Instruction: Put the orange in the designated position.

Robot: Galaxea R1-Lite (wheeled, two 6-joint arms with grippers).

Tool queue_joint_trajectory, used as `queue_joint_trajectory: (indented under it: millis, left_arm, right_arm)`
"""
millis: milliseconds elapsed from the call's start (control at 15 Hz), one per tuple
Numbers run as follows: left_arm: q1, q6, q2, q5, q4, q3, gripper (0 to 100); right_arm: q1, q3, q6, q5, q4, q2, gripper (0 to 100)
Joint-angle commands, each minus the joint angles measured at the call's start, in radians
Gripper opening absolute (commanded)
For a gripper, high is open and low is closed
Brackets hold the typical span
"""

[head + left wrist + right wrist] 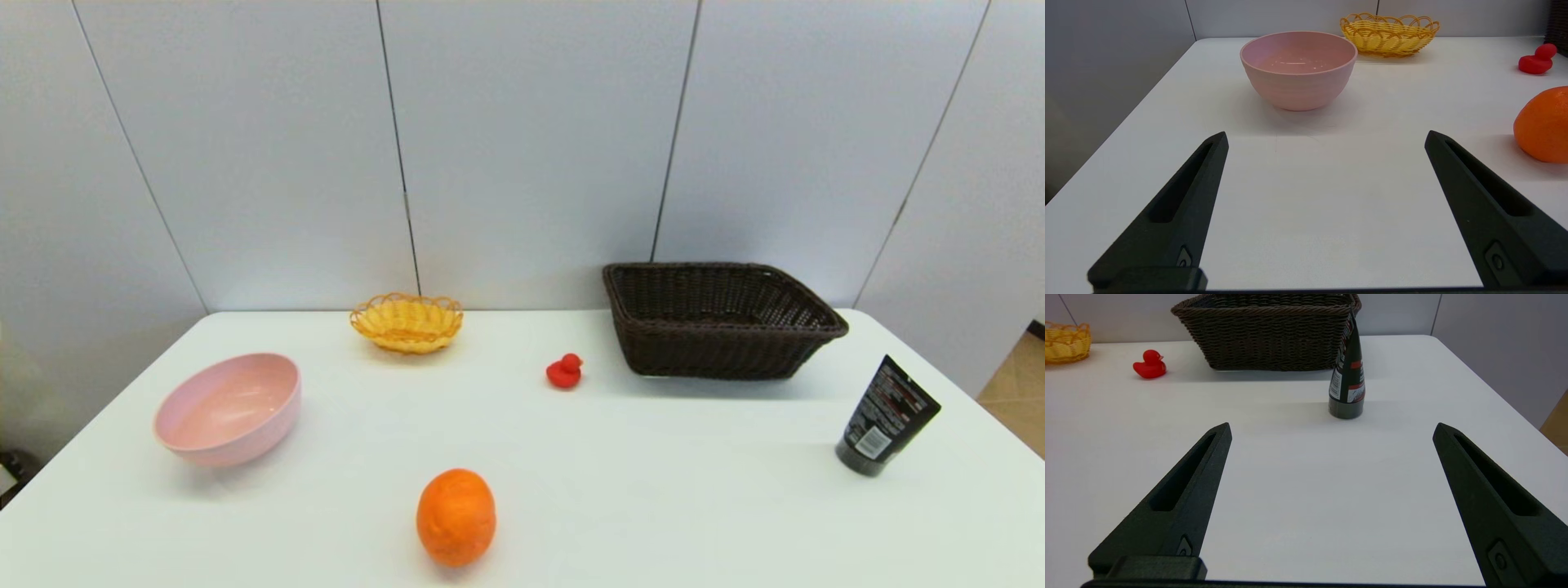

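Setting: plain white tabletop (653, 490) before grey wall panels.
Orange: fist-sized, dimpled, bright orange fruit (455, 517), alone at the near edge, centre-left, well apart from everything.
Handling: likely firm, fairly heavy, round and prone to roll; best pinched across the middle.
Count: one orange, one pink plastic bowl (229, 408), one yellow woven basket (406, 322), one small red rubber duck (564, 371), one dark wicker basket (722, 318), one black tube (887, 416).
Left gripper (1325, 139): low over bare table near the bowl, spread wide, empty.
Right gripper (1331, 430): facing the tube, spread wide, empty.
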Motion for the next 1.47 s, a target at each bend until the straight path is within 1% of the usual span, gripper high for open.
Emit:
queue_joint_trajectory:
  millis: [67, 1067, 1267, 1467]
  left_arm:
    - [0.000, 0.000, 0.001, 0.000, 0.001, 0.002, 100]
    - [0.000, -0.003, 0.001, 0.002, 0.003, 0.000, 100]
    - [0.000, -0.003, 0.023, 0.015, 0.010, -0.072, 100]
    - [0.000, 0.005, 0.161, 0.019, 0.007, -0.179, 100]
  right_arm:
    - [0.000, 0.000, 0.000, 0.000, 0.000, 0.000, 100]
    - [0.000, 0.000, 0.001, 0.000, 0.000, 0.000, 100]
    - [0.000, 0.000, 0.001, 0.000, 0.000, 0.000, 100]
    - [0.000, 0.000, 0.001, 0.000, 0.000, 0.000, 100]
